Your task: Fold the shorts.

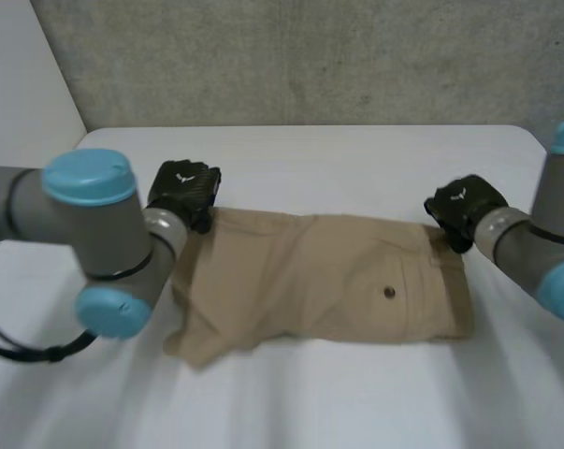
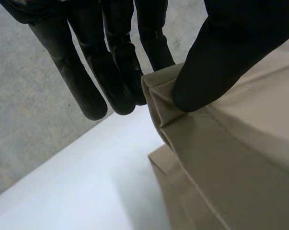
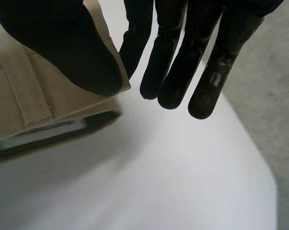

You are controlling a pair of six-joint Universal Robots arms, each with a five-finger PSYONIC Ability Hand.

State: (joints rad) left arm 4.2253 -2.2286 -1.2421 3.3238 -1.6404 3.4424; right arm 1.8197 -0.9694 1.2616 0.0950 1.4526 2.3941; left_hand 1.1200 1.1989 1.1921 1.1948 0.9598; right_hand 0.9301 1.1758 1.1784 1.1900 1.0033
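The left hand [image 1: 183, 192] is closed on the far corner of the shorts [image 1: 328, 276] at its own end. In its wrist view the thumb [image 2: 202, 72] presses the tan cloth against the straight fingers [image 2: 120, 81] behind it, and the corner is raised a little off the desk [image 1: 356, 402]. The right hand [image 1: 464, 208] holds the opposite far corner in the same way, thumb [image 3: 72, 52] on top and fingers [image 3: 168, 72] straight. A belt loop [image 3: 27, 91] beside that thumb suggests this is the waistband end.

The shorts lie flat and stretched lengthwise across the middle of the desk between the two hands, with a small dark button [image 1: 388, 293] towards the right.

The cloth looks like a light woven cotton, soft enough to droop from any held point but firmer where it is sewn double. The hem and waistband are therefore probably the best places to take hold, since a pinch there is less likely to slip or to catch only one layer. More than one layer shows at the left corner, so the pinch should take them all. The near left part is rumpled and may drag or bunch when lifted.

Both arms reach forward past the near edge of the cloth, wrists bent down and palms facing away from the robot. From this pose the far edge could likely be drawn towards the near one.
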